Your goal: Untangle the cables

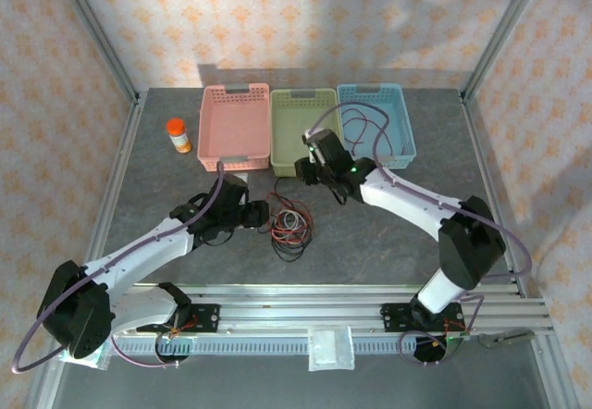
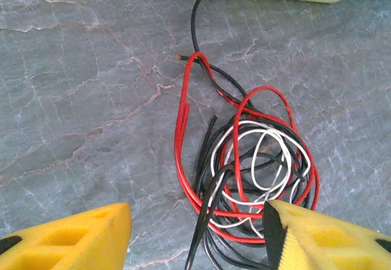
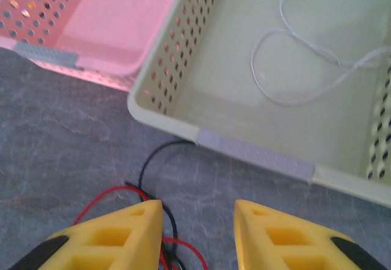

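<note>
Nearest: left gripper, yellow fingers spread wide, nothing held, low over the cables, a red, black and white tangle on the grey table short of the baskets. Next: right gripper, also parted and empty, above the tangle's far black and red ends, close to the green basket. Farthest: a loose white cable inside the green basket, pink basket at its left, blue basket at its right, orange bottle apart at far left.
</note>
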Robot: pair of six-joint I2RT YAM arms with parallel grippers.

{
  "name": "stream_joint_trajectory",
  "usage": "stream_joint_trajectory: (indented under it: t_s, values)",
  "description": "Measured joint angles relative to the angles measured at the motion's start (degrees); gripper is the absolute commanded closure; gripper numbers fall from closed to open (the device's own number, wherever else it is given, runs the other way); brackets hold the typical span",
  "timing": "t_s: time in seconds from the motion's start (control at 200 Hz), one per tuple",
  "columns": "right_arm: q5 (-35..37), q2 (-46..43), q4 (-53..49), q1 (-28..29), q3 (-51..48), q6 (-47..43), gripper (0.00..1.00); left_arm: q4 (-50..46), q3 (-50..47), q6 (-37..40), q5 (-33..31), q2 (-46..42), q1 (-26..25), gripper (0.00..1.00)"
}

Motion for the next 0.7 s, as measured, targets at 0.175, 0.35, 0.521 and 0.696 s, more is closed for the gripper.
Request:
stream_joint_trajectory:
  t_s: [0.175,0.35,0.521,0.696]
  values:
    - [-5.8,-3.1,4.0,-0.1,-8.0,0.9,0.70,-0.2,-2.2,0.1,3.6,0.0,-0.4,0.39]
    - [-13.2,-6.7,8.3,-0.1,-14.4,2.2,0.68,0.1,-2.3,0.5,5.6,4.9,-0.7,0.43]
    - [-15.4,-8.8,11.0,-0.1,-17.0,3.9,0.68,0.0,-1.3,2.6,5.8,9.9,-0.7,0.48]
    - [-15.3,-9.3,11.4,-0.1,-17.0,4.4,0.68,0.0,2.7,5.0,5.3,14.5,-0.7,0.56]
